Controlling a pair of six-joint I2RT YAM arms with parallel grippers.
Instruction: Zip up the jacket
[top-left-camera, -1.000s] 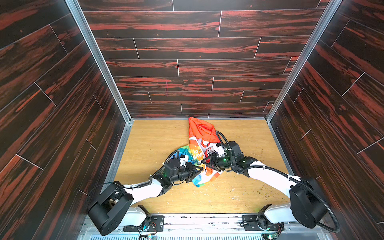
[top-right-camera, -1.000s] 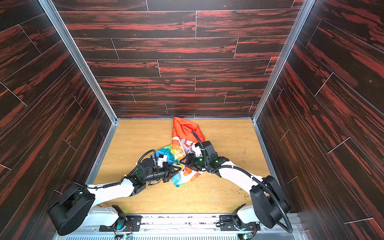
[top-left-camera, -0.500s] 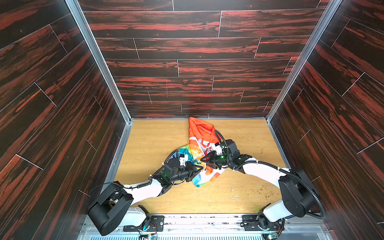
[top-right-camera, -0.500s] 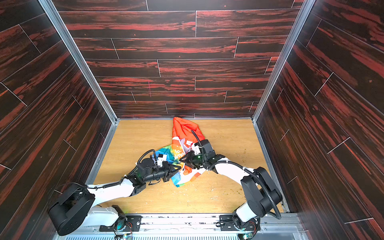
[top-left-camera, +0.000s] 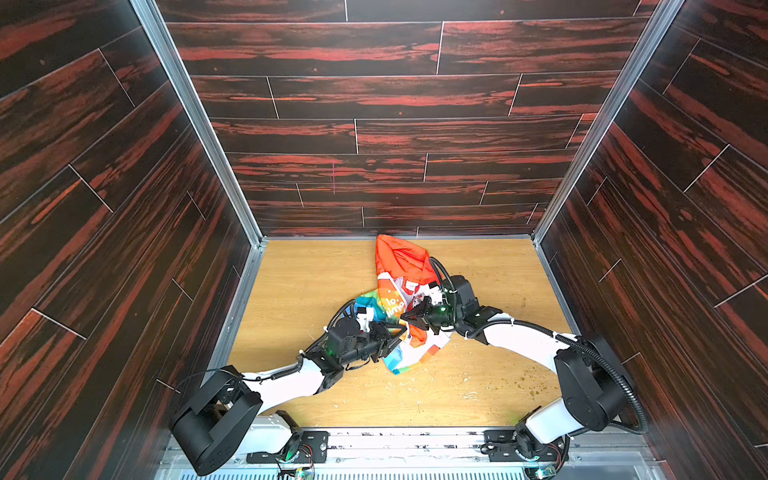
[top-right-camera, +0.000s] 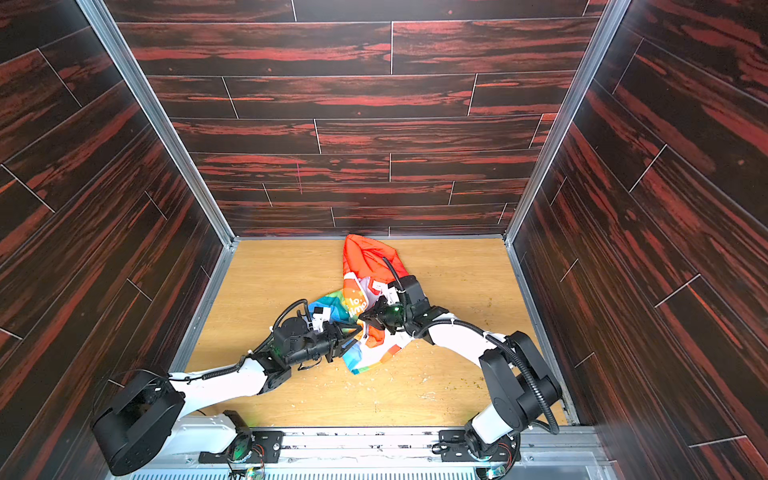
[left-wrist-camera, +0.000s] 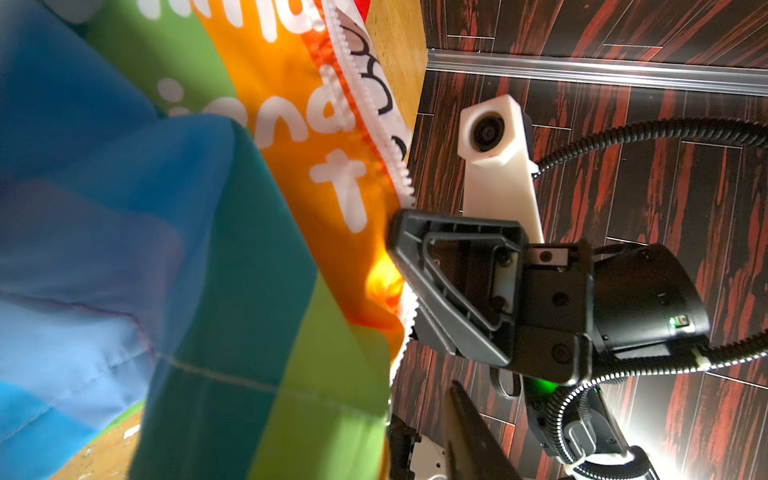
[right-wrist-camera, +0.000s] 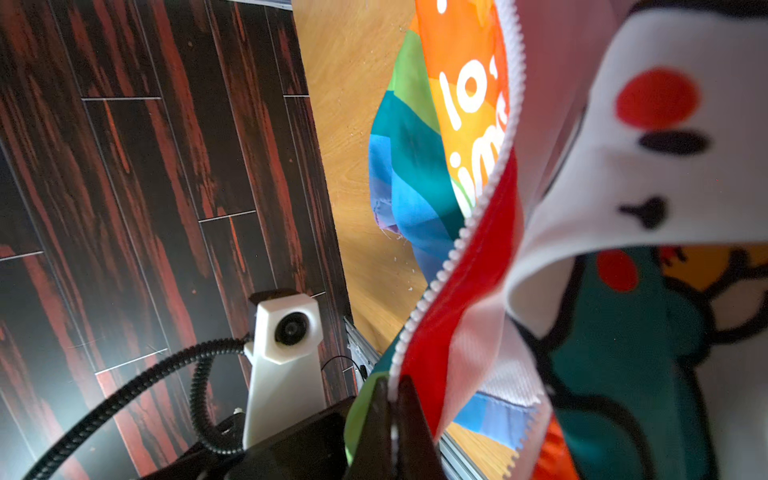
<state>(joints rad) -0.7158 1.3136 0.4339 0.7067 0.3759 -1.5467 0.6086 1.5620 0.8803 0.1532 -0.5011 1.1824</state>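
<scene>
At the middle of the wooden surface (top-left-camera: 311, 291) the jacket (top-left-camera: 399, 266) lies bunched, our right tool (right-wrist-camera: 392, 399) clenched on its zipper edge (right-wrist-camera: 478, 216); our left tool (top-left-camera: 388, 338) is open beside it, and we fear a one-sided tug slips the tape free.

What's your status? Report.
Right gripper shut on the jacket at its zipper edge. Left gripper open beside it. Jacket crumpled, unzipped. Nothing in the way.
</scene>
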